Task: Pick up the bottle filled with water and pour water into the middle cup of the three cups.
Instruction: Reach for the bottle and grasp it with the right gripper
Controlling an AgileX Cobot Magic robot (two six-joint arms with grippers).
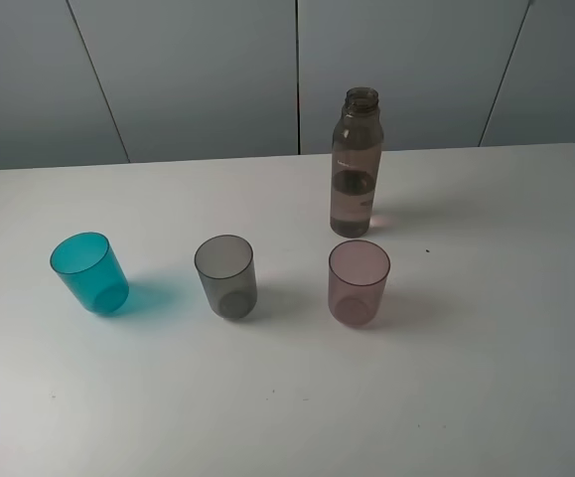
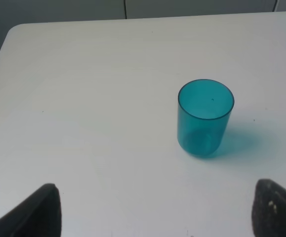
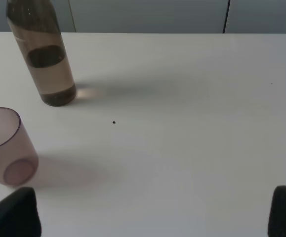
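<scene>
The smoky brown-grey bottle [image 1: 356, 164] stands upright and capless behind the cups, partly filled with water; it also shows in the right wrist view [image 3: 44, 57]. Three cups stand in a row: teal cup [image 1: 89, 273], smoky grey middle cup [image 1: 226, 276], pinkish-mauve cup [image 1: 359, 283]. The left wrist view shows the teal cup [image 2: 204, 117] ahead of my open, empty left gripper [image 2: 155, 212]. The right wrist view shows the mauve cup [image 3: 7, 145] beside my open, empty right gripper [image 3: 155, 212]. Neither gripper appears in the exterior high view.
The white table [image 1: 486, 378] has its far edge just behind the bottle and a rounded corner at far left [image 2: 14, 29]. Grey wall panels stand behind it. A small dark speck [image 3: 114, 122] lies on the table right of the bottle.
</scene>
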